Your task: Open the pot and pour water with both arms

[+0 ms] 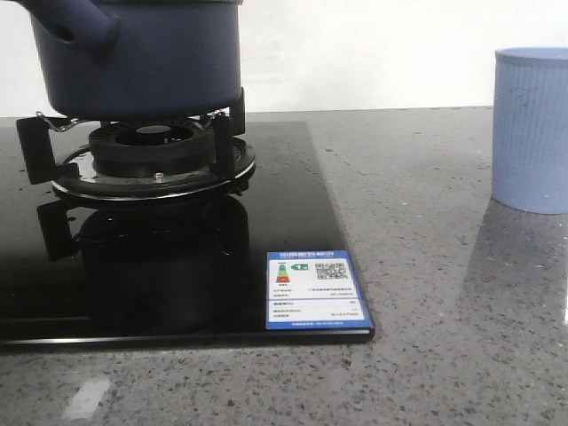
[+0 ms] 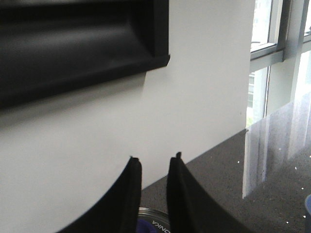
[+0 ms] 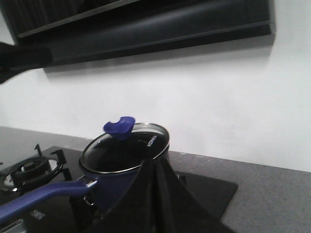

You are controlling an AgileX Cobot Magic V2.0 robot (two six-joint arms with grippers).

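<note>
- The grey speckled stone countertop (image 1: 426, 266) fills the lower part of the front view and carries everything else.
- The black glass gas hob (image 1: 160, 293) lies on the countertop, spreading from about 9 o'clock to 6 o'clock in the front view; its glossy top mirrors the burner.
- The range hood (image 3: 146, 29), dark and long, is fixed to the white wall above the hob in both wrist views.
- The pot (image 1: 142, 58), dark navy-blue with matte sides and a long, thick handle, sits on the pan support at about 11 o'clock in the front view. In the right wrist view it wears a glass lid (image 3: 125, 148) with a metal rim, closed over its mouth.
- The light blue ribbed cup (image 1: 531, 129) stands upright on the countertop at 3 o'clock in the front view, well apart from the hob.
- The burner (image 1: 153, 149), with its black ring and pan support prongs, sits directly under the pot.
- The left gripper (image 2: 154, 162) shows two dark curved fingers with a narrow gap between them and nothing held; part of the lid's rim is visible just beneath.
- The right gripper (image 3: 151, 162) has its dark fingers pressed together, tips right at the lid's near rim; whether they grip anything cannot be told.
- The energy label (image 1: 317, 290), blue-edged with a QR code, is stuck on the hob's near right corner.
- The blue lid knob (image 3: 119, 126) stands on top of the lid.
</note>
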